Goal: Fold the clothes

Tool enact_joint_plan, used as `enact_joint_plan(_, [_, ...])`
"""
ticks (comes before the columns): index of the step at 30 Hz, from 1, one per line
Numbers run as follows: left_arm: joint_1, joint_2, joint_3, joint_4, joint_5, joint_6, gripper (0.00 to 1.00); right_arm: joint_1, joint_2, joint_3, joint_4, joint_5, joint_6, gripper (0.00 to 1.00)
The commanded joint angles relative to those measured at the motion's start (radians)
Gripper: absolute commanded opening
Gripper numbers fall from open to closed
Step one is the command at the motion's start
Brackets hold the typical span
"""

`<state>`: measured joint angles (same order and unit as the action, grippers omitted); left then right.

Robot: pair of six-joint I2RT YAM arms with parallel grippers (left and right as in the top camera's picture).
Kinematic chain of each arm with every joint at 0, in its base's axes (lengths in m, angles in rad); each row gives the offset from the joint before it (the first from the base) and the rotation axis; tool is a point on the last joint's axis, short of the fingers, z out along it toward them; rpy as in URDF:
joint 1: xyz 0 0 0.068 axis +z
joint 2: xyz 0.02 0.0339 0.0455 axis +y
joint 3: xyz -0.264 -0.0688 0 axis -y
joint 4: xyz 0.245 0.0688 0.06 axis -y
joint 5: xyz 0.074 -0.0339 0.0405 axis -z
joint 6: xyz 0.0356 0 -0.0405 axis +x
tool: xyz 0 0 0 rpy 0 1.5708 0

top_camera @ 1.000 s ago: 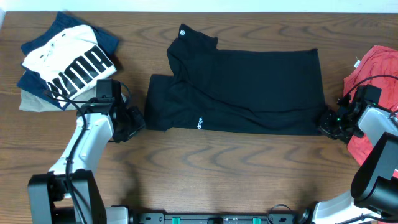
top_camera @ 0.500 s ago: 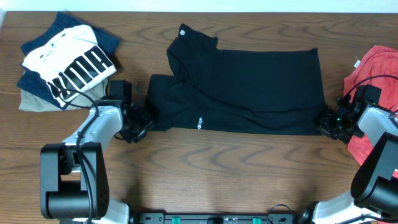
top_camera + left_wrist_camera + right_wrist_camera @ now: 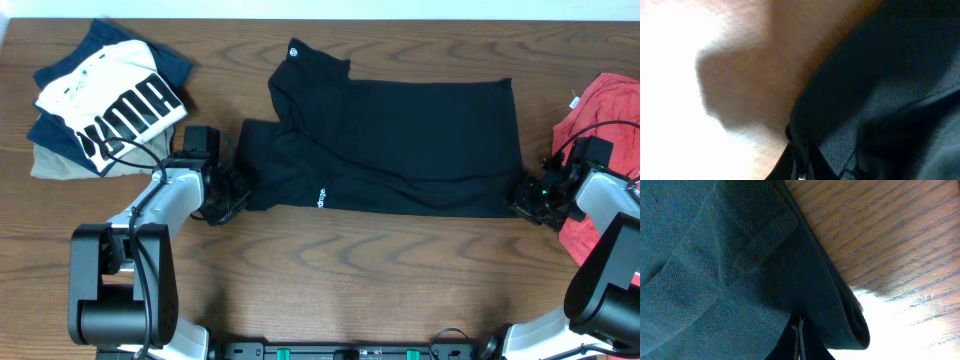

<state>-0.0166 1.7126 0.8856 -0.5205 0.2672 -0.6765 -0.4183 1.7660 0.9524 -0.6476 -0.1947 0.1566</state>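
Observation:
The black garment [image 3: 390, 140] lies spread across the middle of the table, with a small white round logo near its top left and tiny white lettering near the front hem. My left gripper [image 3: 236, 192] is shut on the garment's front left corner; the left wrist view shows the black cloth [image 3: 880, 90] pinched between the fingers [image 3: 801, 165]. My right gripper [image 3: 524, 198] is shut on the front right corner; the right wrist view shows the folded hem [image 3: 740, 280] clamped at the fingertips [image 3: 799, 335].
A pile with a white PUMA shirt [image 3: 110, 100] on dark blue cloth lies at the back left. A red T-shirt [image 3: 605, 120] lies at the right edge behind my right arm. Bare wood table [image 3: 350, 270] runs along the front.
My left arm has moved right and back, bringing its gripper onto the garment's front left corner. The right arm and the garment have not moved.

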Motion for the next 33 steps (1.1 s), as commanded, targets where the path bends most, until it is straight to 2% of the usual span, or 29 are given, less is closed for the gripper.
enact_joint_plan(1, [0.019, 0.010, -0.018, -0.082, -0.180, 0.010, 0.06, -0.014, 0.026, -0.040, -0.018, 0.068, 0.003, 0.01])
enact_joint_plan(8, [0.070, -0.009, -0.018, -0.245, -0.229, 0.010, 0.06, -0.014, 0.026, -0.040, -0.024, 0.068, 0.003, 0.01])
enact_joint_plan(12, [0.074, -0.009, -0.018, -0.284, -0.234, 0.010, 0.06, -0.014, 0.026, -0.040, -0.064, 0.094, 0.003, 0.01])
enact_joint_plan(16, [0.074, -0.009, -0.018, -0.295, -0.224, 0.010, 0.14, -0.014, 0.026, -0.040, -0.063, 0.093, 0.003, 0.01])
enact_joint_plan(20, [0.074, -0.024, -0.008, -0.316, -0.223, 0.013, 0.16, -0.014, 0.026, -0.040, -0.066, 0.092, 0.003, 0.01])
enact_joint_plan(28, [0.071, -0.204, 0.062, -0.349, -0.154, 0.063, 0.17, -0.014, 0.025, 0.019, -0.134, 0.090, 0.003, 0.01])
enact_joint_plan(29, [0.071, -0.228, 0.062, -0.345, -0.144, 0.063, 0.17, -0.014, 0.024, 0.037, -0.153, 0.089, 0.003, 0.02])
enact_joint_plan(30, [0.071, -0.249, 0.062, -0.341, -0.139, 0.063, 0.22, -0.014, 0.023, 0.060, -0.174, 0.089, 0.003, 0.04])
enact_joint_plan(33, [0.060, -0.303, 0.062, -0.325, -0.103, 0.105, 0.25, -0.014, 0.014, 0.143, -0.244, 0.090, 0.003, 0.15])
